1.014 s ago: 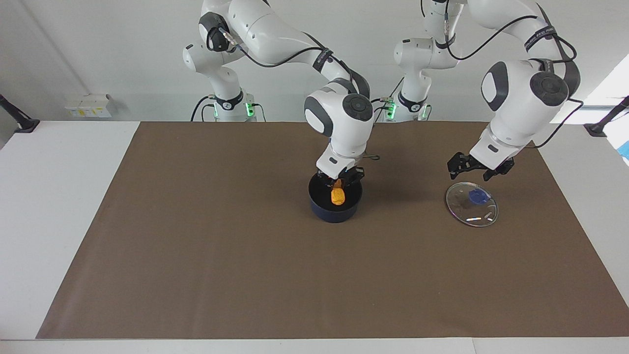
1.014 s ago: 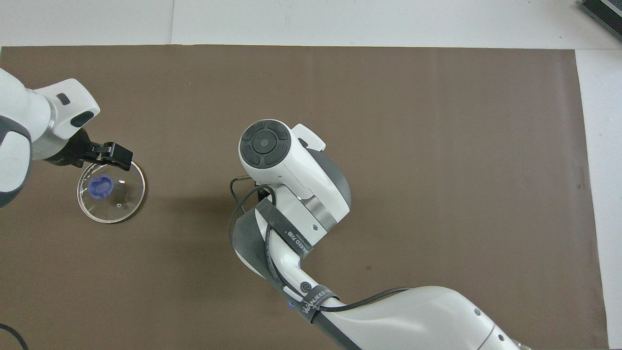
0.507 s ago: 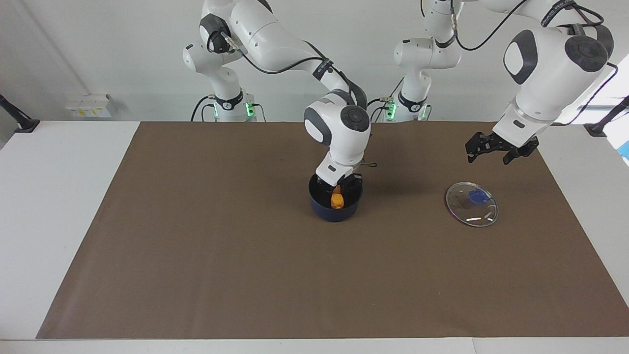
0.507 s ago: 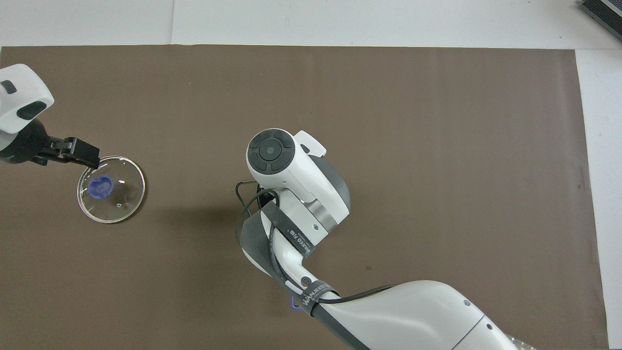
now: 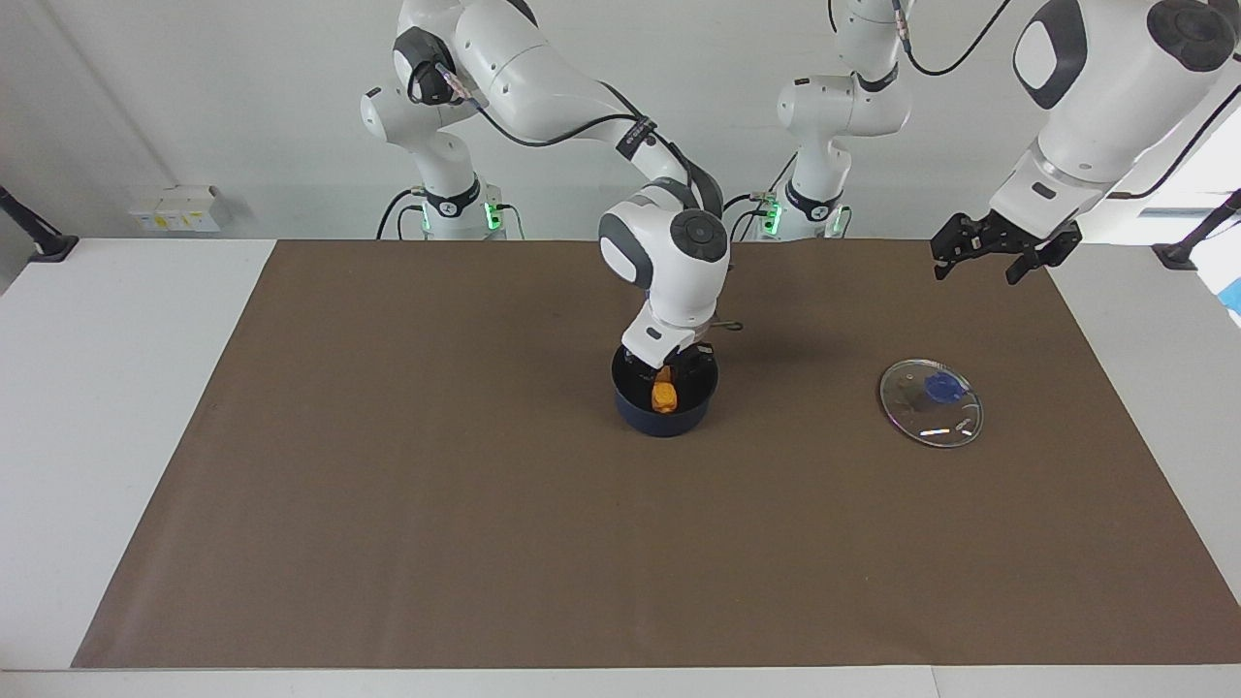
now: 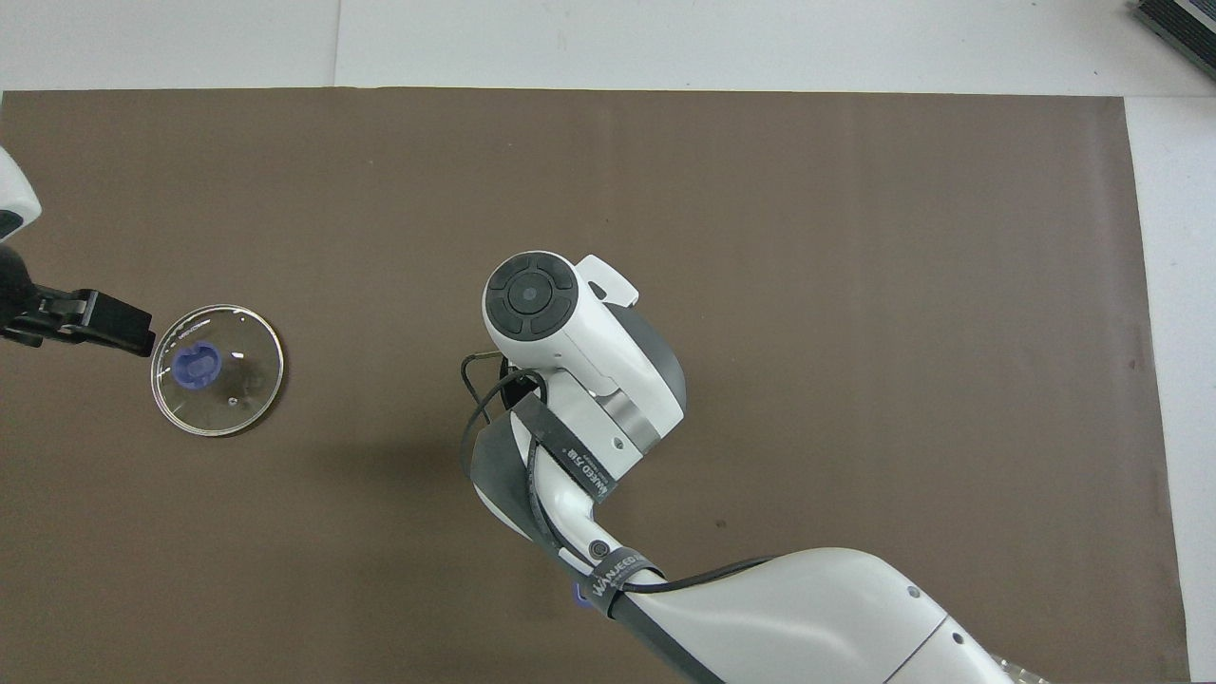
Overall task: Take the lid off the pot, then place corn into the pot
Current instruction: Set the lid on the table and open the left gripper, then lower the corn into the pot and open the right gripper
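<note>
Facing view: high camera across the table, looking at both robot bases over the brown mat (image 5: 407, 543). Overhead view: camera high above the robots' end, looking steeply down. Both share the mat and the lid (image 5: 931, 402) (image 6: 218, 370), mirrored.

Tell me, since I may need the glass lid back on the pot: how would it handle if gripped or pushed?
The lid lies flat on the brown mat, so it would probably slide, not roll. Its clear glass looks smooth and breakable; gripping the metal rim seems risky. The blue knob at its centre looks the surest hold.
</note>
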Controlling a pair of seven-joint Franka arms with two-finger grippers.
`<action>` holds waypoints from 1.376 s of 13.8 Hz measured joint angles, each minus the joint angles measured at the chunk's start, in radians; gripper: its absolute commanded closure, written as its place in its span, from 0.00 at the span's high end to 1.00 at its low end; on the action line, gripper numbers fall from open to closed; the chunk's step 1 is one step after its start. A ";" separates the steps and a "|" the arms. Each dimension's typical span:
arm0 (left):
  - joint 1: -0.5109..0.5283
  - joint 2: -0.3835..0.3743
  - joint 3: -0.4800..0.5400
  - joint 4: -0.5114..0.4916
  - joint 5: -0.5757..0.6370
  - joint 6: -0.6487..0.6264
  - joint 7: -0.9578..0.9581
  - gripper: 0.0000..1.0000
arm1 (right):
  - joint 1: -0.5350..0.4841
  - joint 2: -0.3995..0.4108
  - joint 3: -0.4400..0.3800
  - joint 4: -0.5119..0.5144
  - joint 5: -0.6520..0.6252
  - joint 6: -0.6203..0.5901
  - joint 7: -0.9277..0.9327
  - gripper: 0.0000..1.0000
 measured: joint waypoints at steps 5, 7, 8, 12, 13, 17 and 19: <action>0.000 0.002 0.000 0.023 0.000 -0.016 0.007 1.00 | 0.000 0.000 0.000 0.000 0.000 0.000 0.000 0.48; 0.000 0.004 0.000 0.023 0.000 -0.017 0.007 1.00 | 0.000 0.000 0.000 0.000 0.000 0.000 0.001 0.60; 0.000 0.004 0.000 0.023 0.000 -0.017 0.007 1.00 | 0.000 0.000 0.000 0.000 0.000 0.000 0.001 0.60; 0.000 0.004 0.002 0.027 0.000 -0.015 0.007 1.00 | -0.001 -0.026 -0.003 0.012 0.000 0.000 0.020 0.66; 0.000 0.004 0.002 0.028 0.000 -0.015 0.007 1.00 | -0.004 -0.048 -0.005 0.014 0.000 0.000 0.030 0.71; 0.001 0.004 0.003 0.028 0.000 -0.015 0.007 1.00 | -0.095 -0.176 -0.013 0.007 0.000 -0.033 0.037 0.93; 0.001 0.004 0.003 0.028 0.000 -0.015 0.007 1.00 | -0.179 -0.253 -0.014 -0.027 0.000 -0.046 0.035 1.00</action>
